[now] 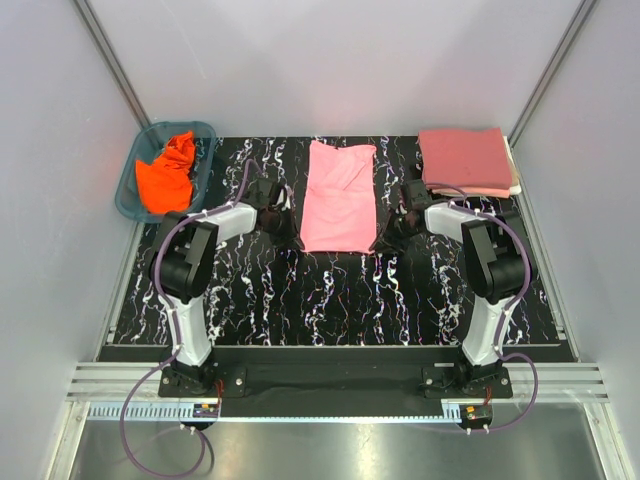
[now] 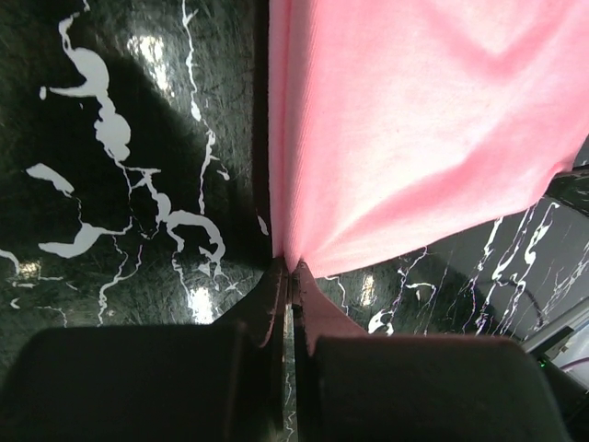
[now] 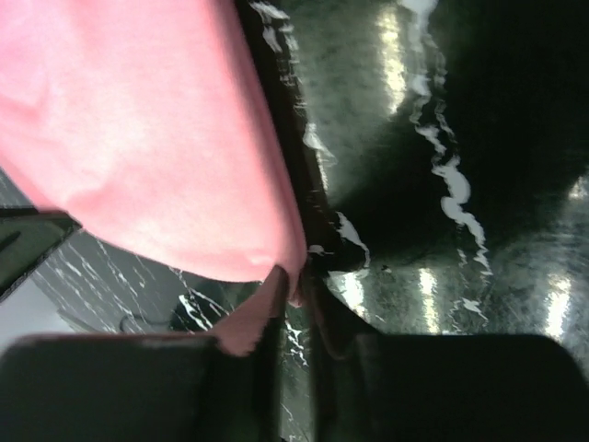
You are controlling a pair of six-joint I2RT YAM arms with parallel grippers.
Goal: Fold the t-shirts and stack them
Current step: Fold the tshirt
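A light pink t-shirt lies folded into a long strip in the middle of the black marbled table. My left gripper is at its near left corner. In the left wrist view that gripper is shut on the corner of the pink cloth. My right gripper is at the near right corner. In the right wrist view its jaws stand narrow, pinching the tip of the pink cloth. A folded rose-red t-shirt lies on a cream one at the back right. An orange t-shirt is crumpled in the basket.
The teal plastic basket stands on the table's back left corner. White walls close in the back and both sides. The table's near edge runs just in front of both arm bases.
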